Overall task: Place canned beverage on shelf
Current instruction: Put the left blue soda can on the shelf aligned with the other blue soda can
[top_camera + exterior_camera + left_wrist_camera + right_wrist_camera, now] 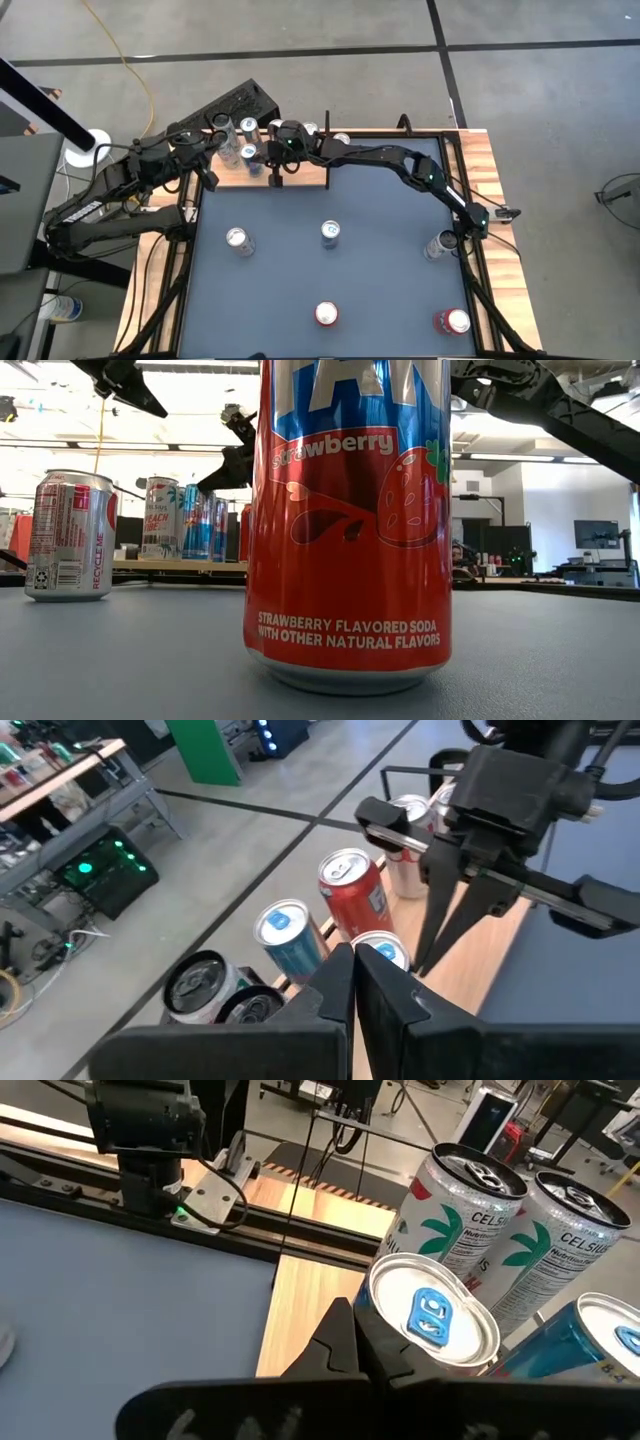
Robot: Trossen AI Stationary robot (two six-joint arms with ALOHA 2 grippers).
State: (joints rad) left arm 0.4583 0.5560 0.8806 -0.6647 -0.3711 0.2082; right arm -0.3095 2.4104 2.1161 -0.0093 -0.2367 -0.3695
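**Both jaws clenched over the shelf at the far edge**

Clenched, both pairs: neither of my jaws holds a can. My left gripper (352, 982) hangs above the shelf's left end, fingers pressed together just over a blue-tabbed can top (380, 952). My right gripper (352, 1342) hangs over the shelf (300, 172) near its middle, shut, just beside a blue can with a blue tab (433, 1316).

Nearest on the blue tabletop (380, 270), toward the near edge, stands the strawberry soda can (326, 314), with a red can (452, 321) at the near right corner. Farther in stand three more loose cans: one left (237, 240), one centre (330, 232), one by the right edge (438, 244). The shelf sits at the far edge, left of centre, already carrying several cans.

I judge these cans stiff if full, thin-walled, smooth and slippery. I would take one across the middle of its body, upright, squeezing lightly to avoid denting.

My arms cover much of the shelf from above, so I cannot count its cans or see free space. The low camera is largely blocked by the strawberry can.
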